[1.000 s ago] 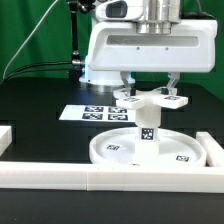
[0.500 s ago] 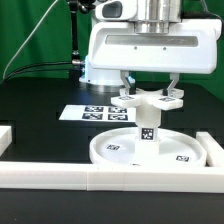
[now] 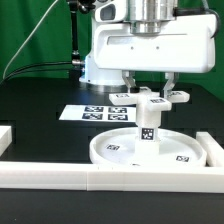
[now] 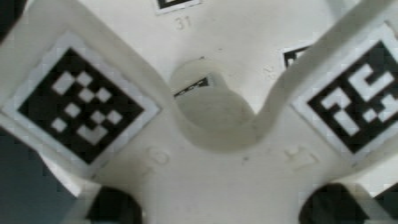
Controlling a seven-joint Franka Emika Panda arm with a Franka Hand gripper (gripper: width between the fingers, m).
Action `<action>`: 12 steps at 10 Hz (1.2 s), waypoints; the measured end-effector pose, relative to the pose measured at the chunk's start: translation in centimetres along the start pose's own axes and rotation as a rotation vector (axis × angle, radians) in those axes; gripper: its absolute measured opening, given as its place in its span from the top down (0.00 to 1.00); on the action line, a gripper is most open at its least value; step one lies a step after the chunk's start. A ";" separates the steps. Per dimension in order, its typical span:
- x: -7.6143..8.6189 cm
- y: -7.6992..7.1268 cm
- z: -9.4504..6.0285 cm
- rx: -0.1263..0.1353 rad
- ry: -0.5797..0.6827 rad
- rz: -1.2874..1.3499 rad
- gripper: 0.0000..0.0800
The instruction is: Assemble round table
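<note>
The large round rimmed disc (image 3: 115, 150) lies flat on the black table by the front bar. The short cylinder leg (image 3: 147, 128) stands upright at its centre. The flat cross-shaped piece (image 3: 152, 99) sits level on top of the leg. My gripper (image 3: 148, 88) comes straight down over it, its fingers on either side of the cross's middle, shut on it. In the wrist view the cross-shaped piece (image 4: 222, 120) fills the frame with two tagged arms spreading away, and my gripper (image 4: 237, 206) shows only as dark fingertips (image 4: 111, 206) at its edges.
The marker board (image 3: 92, 113) lies flat behind the disc toward the exterior view's left. A long white border bar (image 3: 100, 177) runs along the front, with shorter bars at the left (image 3: 6, 135) and right (image 3: 214, 150). A green curtain hangs behind.
The cross-shaped piece has turned a little on the leg with my gripper: its arms have swung to new positions. Disc and leg stay in place.
</note>
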State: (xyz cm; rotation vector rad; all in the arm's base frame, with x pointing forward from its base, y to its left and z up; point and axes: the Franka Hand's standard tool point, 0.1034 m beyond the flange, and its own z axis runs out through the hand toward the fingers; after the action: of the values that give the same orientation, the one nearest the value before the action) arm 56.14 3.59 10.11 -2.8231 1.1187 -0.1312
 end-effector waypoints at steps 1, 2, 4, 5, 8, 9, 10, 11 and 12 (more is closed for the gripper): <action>-0.2 -0.1 0.0 0.012 -0.013 0.130 0.45; -0.3 -0.1 0.1 0.011 -0.013 0.275 0.45; -0.3 -0.2 0.1 0.013 -0.031 0.484 0.45; -0.3 -0.2 0.1 0.014 -0.033 0.532 0.45; -0.2 -0.2 0.1 0.017 -0.039 0.721 0.45; -0.2 -0.3 0.1 0.019 -0.042 0.766 0.45; -0.2 -0.3 0.0 0.022 -0.046 0.827 0.45; -0.2 -0.2 0.1 0.022 -0.046 0.820 0.45; -0.3 -0.3 0.1 0.021 -0.046 0.811 0.31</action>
State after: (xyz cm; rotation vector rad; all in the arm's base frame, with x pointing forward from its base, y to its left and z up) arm 56.13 3.96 10.04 -2.1137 2.0978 -0.0074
